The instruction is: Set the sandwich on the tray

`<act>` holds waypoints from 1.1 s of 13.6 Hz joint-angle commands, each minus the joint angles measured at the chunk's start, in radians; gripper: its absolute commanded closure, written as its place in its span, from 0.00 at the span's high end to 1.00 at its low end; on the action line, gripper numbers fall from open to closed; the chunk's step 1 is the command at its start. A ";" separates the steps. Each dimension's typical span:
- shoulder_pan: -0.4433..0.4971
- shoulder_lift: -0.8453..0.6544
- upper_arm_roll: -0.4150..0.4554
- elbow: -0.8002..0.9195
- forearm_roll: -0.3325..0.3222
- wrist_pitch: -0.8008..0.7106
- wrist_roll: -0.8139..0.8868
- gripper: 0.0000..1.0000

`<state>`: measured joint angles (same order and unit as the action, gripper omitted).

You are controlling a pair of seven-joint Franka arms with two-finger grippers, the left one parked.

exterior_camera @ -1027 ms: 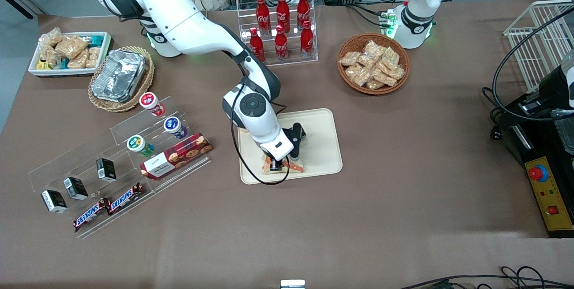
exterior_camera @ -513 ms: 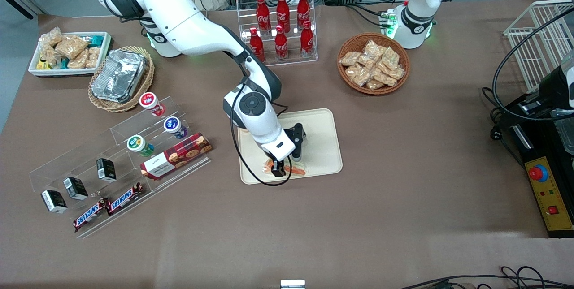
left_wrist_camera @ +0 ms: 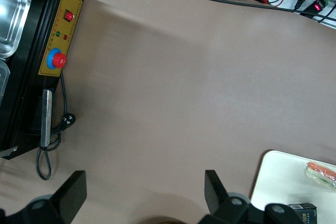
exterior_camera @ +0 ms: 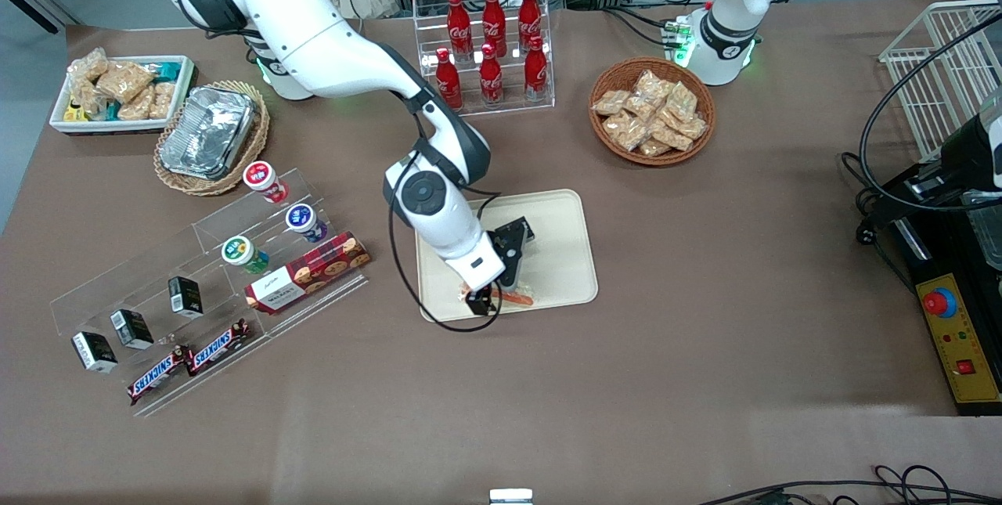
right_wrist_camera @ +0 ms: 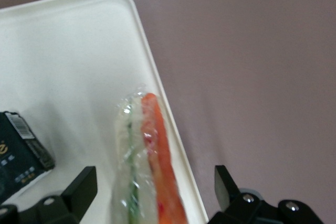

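My pincer (exterior_camera: 481, 302) hangs low over the tray (exterior_camera: 565, 253), its fingers (right_wrist_camera: 84, 184) spread wide and gripping nothing. The sandwich (exterior_camera: 514, 298) lies on the tray between them, free of both. Seen from the front, it sits at the tray's six o'clock, orange edge against the rim. A small dark carton (right_wrist_camera: 22, 149) rests just beside it.

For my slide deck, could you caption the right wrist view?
Open tool above the wrapped sandwich, which lies on the tray along its rim.

"SNICKERS" on candy bars (exterior_camera: 160, 372)
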<state>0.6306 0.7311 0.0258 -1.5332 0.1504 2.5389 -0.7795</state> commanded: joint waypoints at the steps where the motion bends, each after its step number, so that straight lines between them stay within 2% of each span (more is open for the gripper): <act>1: -0.032 -0.116 -0.003 -0.016 0.038 -0.130 0.092 0.99; 5: -0.126 -0.257 -0.004 -0.024 0.029 -0.303 0.242 0.99; 7: -0.166 -0.339 -0.007 -0.025 0.015 -0.432 0.369 0.99; 10: -0.255 -0.461 0.002 -0.033 -0.066 -0.561 0.508 0.99; 13: -0.435 -0.560 0.041 -0.047 -0.066 -0.659 0.534 0.99; 15: -0.569 -0.614 0.100 -0.048 -0.066 -0.742 0.653 1.00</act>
<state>0.1763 0.1872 0.0566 -1.5381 0.0972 1.8540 -0.2358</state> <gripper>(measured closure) 0.004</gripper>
